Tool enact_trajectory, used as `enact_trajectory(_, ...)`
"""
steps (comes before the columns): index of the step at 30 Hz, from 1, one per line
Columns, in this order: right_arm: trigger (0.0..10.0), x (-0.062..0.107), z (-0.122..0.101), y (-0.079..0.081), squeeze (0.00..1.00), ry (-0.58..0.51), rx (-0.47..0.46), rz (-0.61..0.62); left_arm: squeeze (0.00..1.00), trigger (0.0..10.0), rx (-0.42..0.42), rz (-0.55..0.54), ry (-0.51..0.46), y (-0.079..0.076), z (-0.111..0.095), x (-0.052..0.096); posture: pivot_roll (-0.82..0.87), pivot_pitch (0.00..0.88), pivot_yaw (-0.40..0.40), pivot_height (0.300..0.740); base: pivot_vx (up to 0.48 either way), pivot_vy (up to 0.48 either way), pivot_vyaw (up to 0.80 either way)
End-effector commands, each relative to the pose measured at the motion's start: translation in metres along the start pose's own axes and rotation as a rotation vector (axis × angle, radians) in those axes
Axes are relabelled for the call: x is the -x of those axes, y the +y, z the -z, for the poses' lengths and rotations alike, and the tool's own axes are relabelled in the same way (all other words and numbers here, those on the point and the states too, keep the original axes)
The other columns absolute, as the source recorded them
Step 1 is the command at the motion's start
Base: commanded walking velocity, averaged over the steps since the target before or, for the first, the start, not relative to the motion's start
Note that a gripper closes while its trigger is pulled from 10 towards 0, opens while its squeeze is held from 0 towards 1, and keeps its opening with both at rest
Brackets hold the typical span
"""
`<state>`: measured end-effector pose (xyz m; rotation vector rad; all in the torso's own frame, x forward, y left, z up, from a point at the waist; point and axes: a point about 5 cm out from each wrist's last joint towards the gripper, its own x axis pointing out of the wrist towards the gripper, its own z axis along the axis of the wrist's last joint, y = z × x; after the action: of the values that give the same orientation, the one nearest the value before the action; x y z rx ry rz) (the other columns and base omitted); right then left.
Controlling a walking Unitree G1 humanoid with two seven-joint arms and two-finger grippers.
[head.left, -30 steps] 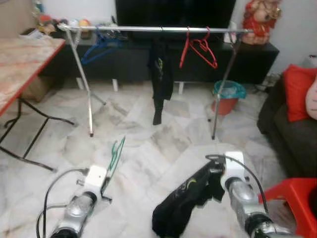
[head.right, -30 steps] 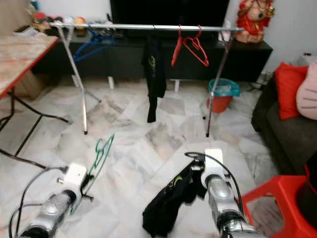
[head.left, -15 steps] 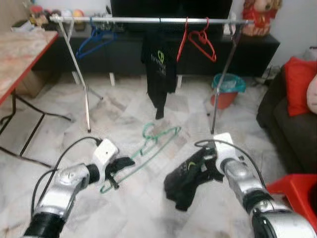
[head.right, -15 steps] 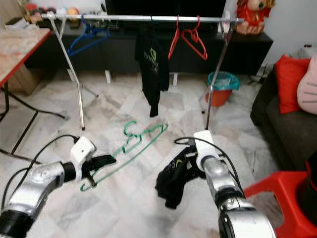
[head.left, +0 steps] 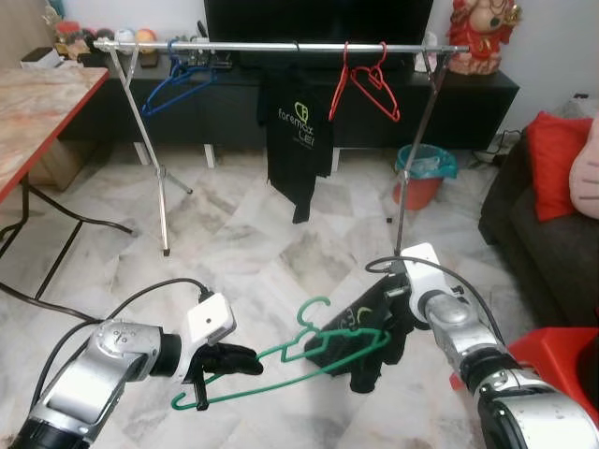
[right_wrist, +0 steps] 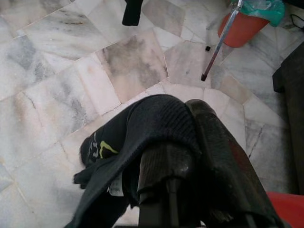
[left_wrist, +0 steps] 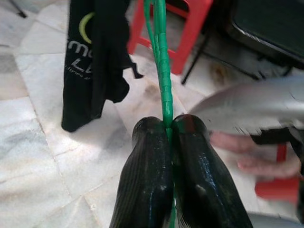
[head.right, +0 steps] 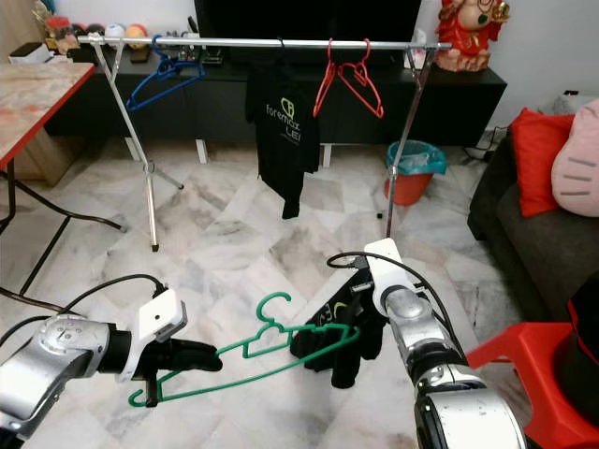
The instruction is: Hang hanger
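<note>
Green wire hanger (head.left: 309, 354) pinched in left gripper (head.left: 245, 357), fingers (left_wrist: 147, 175) pressed together on the wire near its lower corner. Hanger held low over the marble floor (head.left: 253, 243), roughly level, hook (head.left: 314, 309) pointing up and forward. Half a second ago it tilted up toward the rack; now it lies flatter and nearer, its far end touching or overlapping the black shirt (head.left: 370, 341).

Right gripper (head.left: 398, 323) clamped on that bunched shirt, cloth draped over one finger (right_wrist: 213, 156) in the wrist view. Shirt hangs closer to the hanger than before; a second ago the two were well apart at either side.

Chrome rail (head.left: 281, 46) ahead carries a blue hanger (head.left: 178, 79), a black printed tee (head.left: 298, 131) and red hangers (head.left: 370, 79). Whole view has shifted slightly: camera motion. Teal-lined orange bin (head.left: 423, 178) beside the rack's right leg. Red stool (head.left: 552, 360) at right, dark sofa (head.left: 533, 243) with red cushion (head.left: 552, 159) behind it. Table (head.left: 42, 98) at left.
</note>
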<state>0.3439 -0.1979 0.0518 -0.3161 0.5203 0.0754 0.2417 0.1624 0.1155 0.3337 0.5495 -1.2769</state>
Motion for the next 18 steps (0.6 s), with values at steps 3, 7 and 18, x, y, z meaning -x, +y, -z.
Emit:
enact_trajectory(3, 10.0, -0.002, -0.018, -0.003, 0.0, -0.04, 0.001, 0.015, 0.0, 10.0, -0.02, -0.022, -0.017, 0.001, -0.007, -0.006, 0.04, 0.0, -0.039, 0.74, 0.0, 0.0, 0.0)
enact_trajectory(7, 10.0, -0.002, -0.025, -0.002, 0.0, -0.059, -0.009, 0.007, 0.0, 10.0, -0.042, -0.169, -0.019, 0.016, -0.008, -0.011, 0.04, 0.0, -0.037, 0.74, 0.0, 0.0, 0.0)
enact_trajectory(18, 10.0, -0.002, -0.028, 0.002, 0.0, -0.071, -0.03, -0.025, 0.0, 10.0, -0.018, -0.303, -0.041, 0.028, -0.006, -0.024, 0.03, 0.0, -0.035, 0.74, 0.0, 0.0, 0.0)
